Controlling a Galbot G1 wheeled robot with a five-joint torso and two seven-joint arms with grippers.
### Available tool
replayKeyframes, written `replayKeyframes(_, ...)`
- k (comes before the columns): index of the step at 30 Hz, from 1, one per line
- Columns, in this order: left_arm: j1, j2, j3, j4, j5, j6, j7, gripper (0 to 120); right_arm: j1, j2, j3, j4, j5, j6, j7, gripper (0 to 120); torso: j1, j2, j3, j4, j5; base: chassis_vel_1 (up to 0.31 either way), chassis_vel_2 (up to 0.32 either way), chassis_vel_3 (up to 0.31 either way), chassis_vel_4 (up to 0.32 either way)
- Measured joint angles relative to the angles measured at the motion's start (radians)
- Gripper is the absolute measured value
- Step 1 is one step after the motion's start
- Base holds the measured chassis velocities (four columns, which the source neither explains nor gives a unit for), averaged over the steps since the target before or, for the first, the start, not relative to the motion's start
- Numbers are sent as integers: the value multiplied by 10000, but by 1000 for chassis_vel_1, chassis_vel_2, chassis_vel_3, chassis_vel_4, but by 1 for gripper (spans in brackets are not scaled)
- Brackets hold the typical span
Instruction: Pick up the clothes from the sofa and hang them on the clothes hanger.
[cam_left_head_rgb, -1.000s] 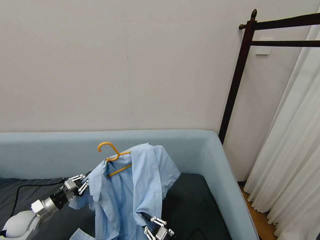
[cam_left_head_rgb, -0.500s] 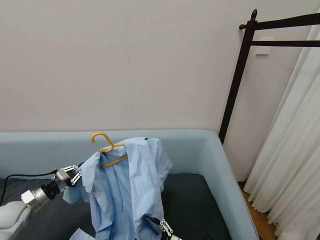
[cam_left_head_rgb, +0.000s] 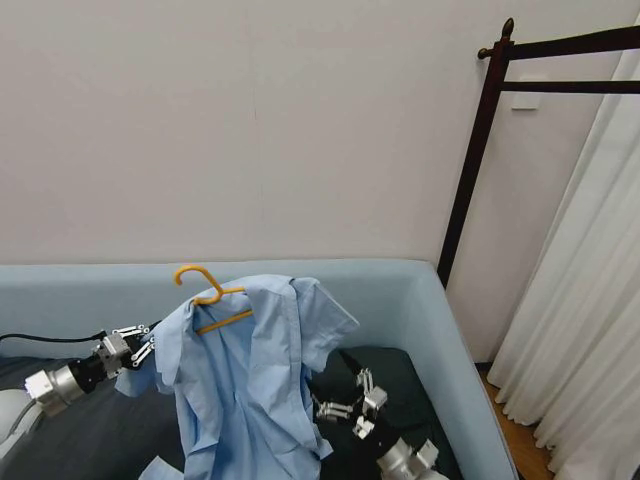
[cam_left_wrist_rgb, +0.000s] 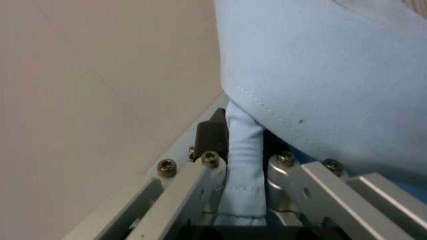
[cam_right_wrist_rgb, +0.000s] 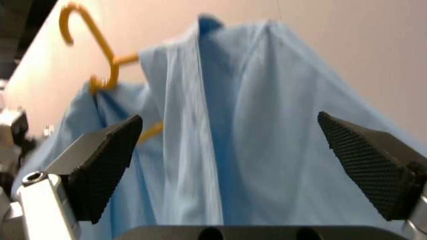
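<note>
left fingers (cam_left_wrist_rgb: 181, 196) clamped on shirt (cam_left_head_rgb: 250, 390) edge | right fingers (cam_right_wrist_rgb: 103, 167) wide, shirt ahead of them

The left gripper (cam_left_head_rgb: 137, 345) has pulled the blue shirt (cam_left_head_rgb: 245, 390) and yellow hanger (cam_left_head_rgb: 200, 285) leftward. The right gripper (cam_left_head_rgb: 345, 408) has risen into lower centre, fingers spread.

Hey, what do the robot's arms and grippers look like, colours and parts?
Left gripper: silver metal linkage fingers with visible screws, on a silver-and-black wrist and white arm, with a black cable running from it. Right gripper: the same silver build, with black textured pads.
</note>
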Motion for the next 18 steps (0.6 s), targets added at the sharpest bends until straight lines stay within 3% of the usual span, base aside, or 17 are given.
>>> replayKeyframes(7,193,-550,3,71,289,25,-5,4,531,217,-198,-295,-362,-82,-210,100,1,0,0,-2,-1,0,0,0,0)
replayKeyframes(13,189,-631,45,111,357,22,-8,4,651,368,-291,-470,-756,-63,-295,100,0,0,0,-2,0,0,0,0,0)
replayKeyframes(18,15,-723,145,308,420,2,-12,4,843,552,-384,-627,-944,-111,-332,86,0,0,0,-2,0,0,0,0,0)
